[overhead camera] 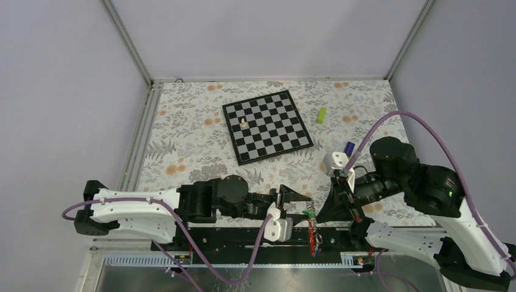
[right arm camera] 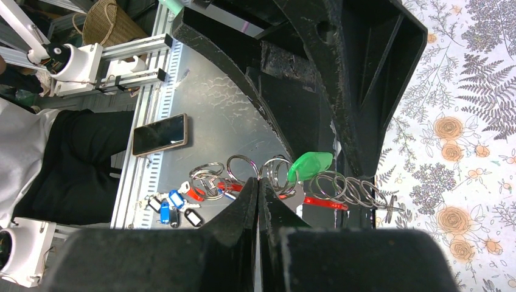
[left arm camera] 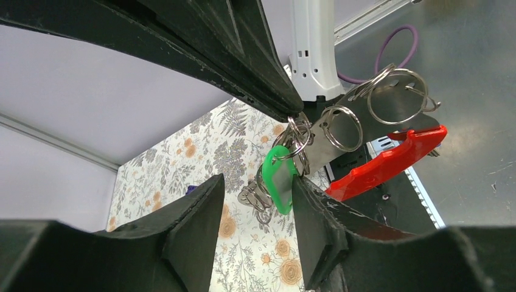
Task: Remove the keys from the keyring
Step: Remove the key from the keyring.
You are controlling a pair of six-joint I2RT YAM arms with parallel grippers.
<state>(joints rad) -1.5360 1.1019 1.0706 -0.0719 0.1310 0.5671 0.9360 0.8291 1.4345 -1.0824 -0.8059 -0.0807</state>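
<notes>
Right gripper point(right arm camera: 259, 182): fingers pressed together and clamped on one loop of the keyring point(right arm camera: 242, 166), which is held up at the near edge of the table between the two arms. Left gripper point(left arm camera: 257, 182): fingers well apart, nothing clamped. The green-headed key point(left arm camera: 280, 176) hangs in the gap close against one finger; contact cannot be told. Keyring: several silvery rings linked in a row, with a stiff red plastic piece hanging from them. Further small keys point(right arm camera: 175, 201), one blue-headed, are bunched at the far end over the grey metal surface point(right arm camera: 213, 115). The two grippers meet tip to tip, so the right gripper's closed tip crowds the rings just beside the left gripper's opening. Surroundings: a phone point(right arm camera: 159, 134) on the metal surface; a chessboard point(overhead camera: 268, 126) well apart on the floral cloth point(overhead camera: 182, 140), bearing one pale piece point(overhead camera: 243, 121); a lime-green block point(overhead camera: 321, 115) just beside the board; a small purple block point(overhead camera: 349, 148) near the right arm.
</notes>
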